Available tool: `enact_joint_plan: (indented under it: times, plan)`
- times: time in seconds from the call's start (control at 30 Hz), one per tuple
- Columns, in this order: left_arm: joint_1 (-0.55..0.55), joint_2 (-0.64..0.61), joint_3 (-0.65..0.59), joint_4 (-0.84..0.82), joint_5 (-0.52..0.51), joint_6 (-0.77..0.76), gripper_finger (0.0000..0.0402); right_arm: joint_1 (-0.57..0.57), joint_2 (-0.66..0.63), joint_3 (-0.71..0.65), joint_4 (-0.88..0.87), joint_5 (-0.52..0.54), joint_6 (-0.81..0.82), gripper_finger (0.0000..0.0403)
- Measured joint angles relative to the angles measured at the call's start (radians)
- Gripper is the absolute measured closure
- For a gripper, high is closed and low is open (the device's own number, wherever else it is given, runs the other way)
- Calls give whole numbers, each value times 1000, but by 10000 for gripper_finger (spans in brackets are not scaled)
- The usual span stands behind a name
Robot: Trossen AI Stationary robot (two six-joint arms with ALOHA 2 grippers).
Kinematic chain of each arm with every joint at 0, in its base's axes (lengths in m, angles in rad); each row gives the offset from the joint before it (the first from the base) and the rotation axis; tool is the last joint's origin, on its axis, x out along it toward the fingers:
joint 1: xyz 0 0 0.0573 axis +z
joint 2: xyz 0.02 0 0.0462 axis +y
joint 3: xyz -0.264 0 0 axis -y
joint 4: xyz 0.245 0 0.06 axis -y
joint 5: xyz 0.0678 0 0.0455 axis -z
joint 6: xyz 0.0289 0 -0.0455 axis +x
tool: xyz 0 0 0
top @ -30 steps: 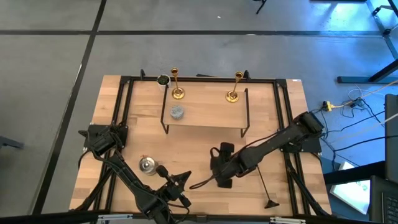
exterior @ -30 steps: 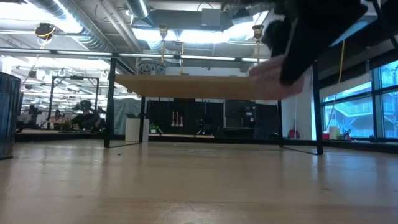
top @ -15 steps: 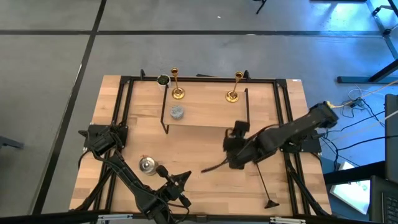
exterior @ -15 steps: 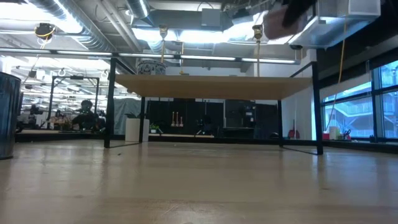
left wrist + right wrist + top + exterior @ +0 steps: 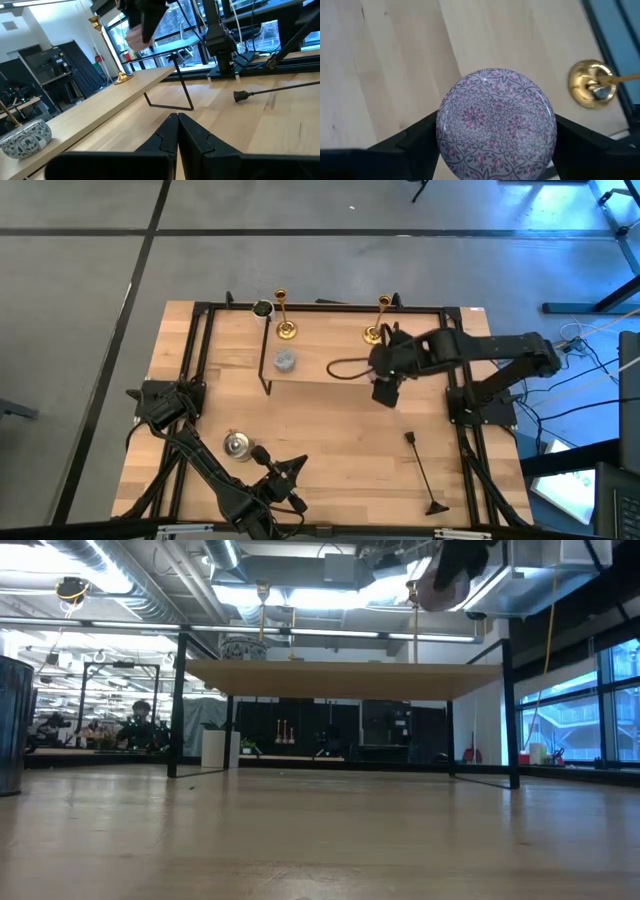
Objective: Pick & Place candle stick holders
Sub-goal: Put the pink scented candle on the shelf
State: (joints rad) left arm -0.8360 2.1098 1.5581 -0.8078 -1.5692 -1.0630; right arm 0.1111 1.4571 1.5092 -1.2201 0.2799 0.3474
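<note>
Two slim gold candle stick holders stand upright on their round bases on a raised wooden shelf [image 5: 330, 370]: one at its far left [image 5: 285, 320], one at its far right [image 5: 377, 325]. My right gripper [image 5: 385, 370] hovers over the shelf's right part, just near of the right holder, shut on a round pink patterned candle [image 5: 496, 122]. That holder's base shows in the right wrist view [image 5: 592, 90]. My left gripper [image 5: 298, 468] is shut and empty near the table's near edge. My right gripper pinches the pink candle between its two fingers, one on each opposite side of the round rim [image 5: 440, 130]. The fingers come from above, pointing down. The candle is level, its patterned top up, lifted clear above the shelf.
A blue-grey candle [image 5: 285, 360] lies on the shelf's left part. A squat silver tin [image 5: 237, 444] stands on the table by my left arm. A thin black rod [image 5: 420, 470] lies at the near right. A black frame [image 5: 200, 330] edges the table.
My right gripper has risen and gone from the middle of the table toward the far edge, carrying the pink candle over the shelf's near edge to just beside the right candle stick holder. It has stayed shut on the candle.
</note>
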Motion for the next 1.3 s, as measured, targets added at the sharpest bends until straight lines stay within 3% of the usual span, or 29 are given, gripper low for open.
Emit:
enact_joint_plan:
  times: [0.23,0.4,0.57,1.3]
  plan:
    - [0,0,0,0,0,1,396,-70,1,-14,9,-4,-41,100]
    - [-8,0,0,0,0,0,396,-87,1,-96,72,-48,-50,100]
    - [-15,0,0,0,0,-5,396,-93,1,-142,74,-24,-39,100]
    - [-15,0,0,3,0,-8,396,-126,1,-148,80,6,82,100]
